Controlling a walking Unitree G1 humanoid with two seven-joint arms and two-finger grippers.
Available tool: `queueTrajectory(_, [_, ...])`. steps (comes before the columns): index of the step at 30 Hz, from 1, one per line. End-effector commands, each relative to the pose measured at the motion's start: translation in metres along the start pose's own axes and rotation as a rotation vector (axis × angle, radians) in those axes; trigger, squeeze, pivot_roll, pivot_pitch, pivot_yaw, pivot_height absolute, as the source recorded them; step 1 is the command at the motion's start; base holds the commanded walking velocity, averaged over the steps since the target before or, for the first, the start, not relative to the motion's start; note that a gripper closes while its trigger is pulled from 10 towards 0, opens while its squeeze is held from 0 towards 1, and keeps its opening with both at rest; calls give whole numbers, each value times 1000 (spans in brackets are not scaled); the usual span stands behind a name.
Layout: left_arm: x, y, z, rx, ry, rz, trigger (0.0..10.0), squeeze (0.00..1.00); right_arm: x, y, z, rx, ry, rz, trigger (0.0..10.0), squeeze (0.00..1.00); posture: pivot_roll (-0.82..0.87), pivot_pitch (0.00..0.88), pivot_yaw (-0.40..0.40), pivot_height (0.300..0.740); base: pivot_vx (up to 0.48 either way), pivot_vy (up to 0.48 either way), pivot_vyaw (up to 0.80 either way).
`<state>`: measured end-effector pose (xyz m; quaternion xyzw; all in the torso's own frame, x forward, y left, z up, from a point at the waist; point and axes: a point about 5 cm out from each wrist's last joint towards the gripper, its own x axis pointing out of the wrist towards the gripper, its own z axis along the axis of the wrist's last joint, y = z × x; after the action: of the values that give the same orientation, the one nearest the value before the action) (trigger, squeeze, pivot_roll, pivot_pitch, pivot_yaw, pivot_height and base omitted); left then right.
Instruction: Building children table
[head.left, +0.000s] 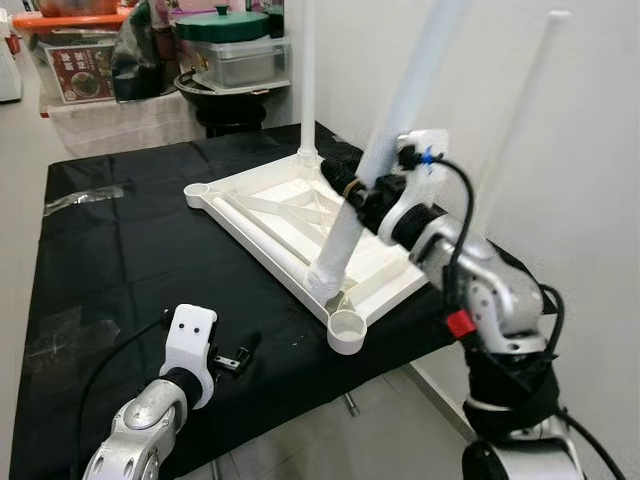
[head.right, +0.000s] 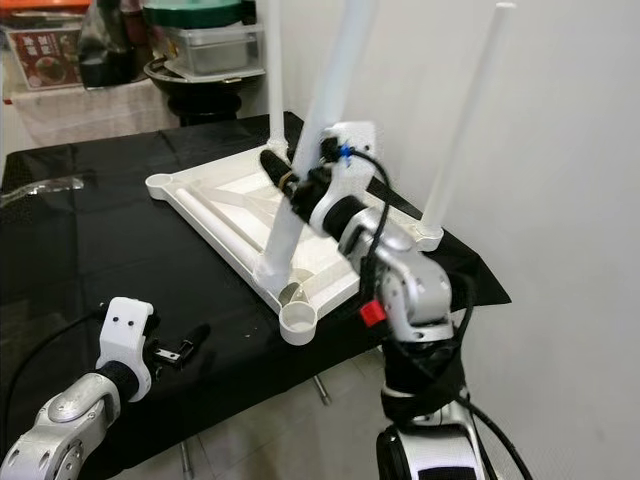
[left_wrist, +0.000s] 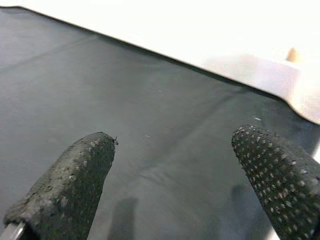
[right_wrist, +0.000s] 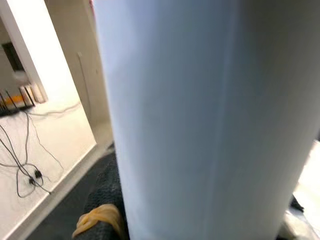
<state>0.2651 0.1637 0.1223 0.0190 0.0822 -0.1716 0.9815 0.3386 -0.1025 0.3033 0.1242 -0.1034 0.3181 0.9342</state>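
A white children's tabletop (head.left: 270, 215) lies upside down on a black-clothed table (head.left: 110, 270). Two white legs stand upright in its corners, one at the far corner (head.left: 308, 80) and one by the wall (head.left: 520, 110). My right gripper (head.left: 355, 195) is shut on a third leg (head.left: 385, 140), which leans to the right. That leg's lower end hangs above the tabletop close to the empty near-corner socket (head.left: 347, 330). In the right wrist view the leg (right_wrist: 200, 120) is very close. My left gripper (head.left: 240, 355) hovers open over bare cloth near the front edge, its fingertips (left_wrist: 65, 185) wide apart.
Another empty socket (head.left: 196, 190) sits at the tabletop's left corner. A clear plastic bag (head.left: 80, 197) lies on the cloth at the left. Pots and containers (head.left: 230, 50) crowd the back. A white wall (head.left: 590, 120) runs close along the right. Floor shows below the table's front edge.
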Motion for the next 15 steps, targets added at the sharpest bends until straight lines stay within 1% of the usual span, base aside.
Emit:
queueTrajectory(1, [-2,-3,1,5,-4,-30,10000,0,1,2,4,23,-10,24,10000,0,78,0,-39,740,0,0,0])
queueTrajectory(3, [-6,-6,2,10,-2,-102,10000,0,3,5,12,74,-37,65,10000,0,83,0,-37,740,0,0,0])
queueTrajectory(4, [-6,-6,2,10,-2,-102,10000,0,3,5,12,74,-37,65,10000,0,83,0,-37,740,0,0,0])
queueTrajectory(5, [-8,-7,3,13,-2,-127,10000,0,3,10,16,71,-65,116,10000,0,85,0,-37,740,0,0,0])
queueTrajectory(7, [-8,-7,3,13,-2,-127,10000,0,3,10,16,71,-65,116,10000,0,85,0,-37,740,0,0,0])
queueTrajectory(9, [-10,-7,4,12,-3,-145,10000,0,-4,29,24,96,-150,302,10000,0,86,0,-35,740,0,0,0])
queueTrajectory(10, [-10,-7,4,12,-3,-145,10000,0,-4,29,24,96,-150,302,10000,0,86,0,-35,740,0,0,0])
queueTrajectory(12, [-10,-8,3,11,-3,-154,10000,0,-16,50,35,133,-223,492,10000,0,87,0,-33,740,0,0,0])
queueTrajectory(14, [-10,-8,3,11,-3,-154,10000,0,-16,50,35,133,-223,492,10000,0,87,0,-33,740,0,0,0])
queueTrajectory(15, [-10,-9,3,9,-3,-160,10000,0,-21,58,40,143,-245,573,10000,0,85,0,-31,740,0,0,0])
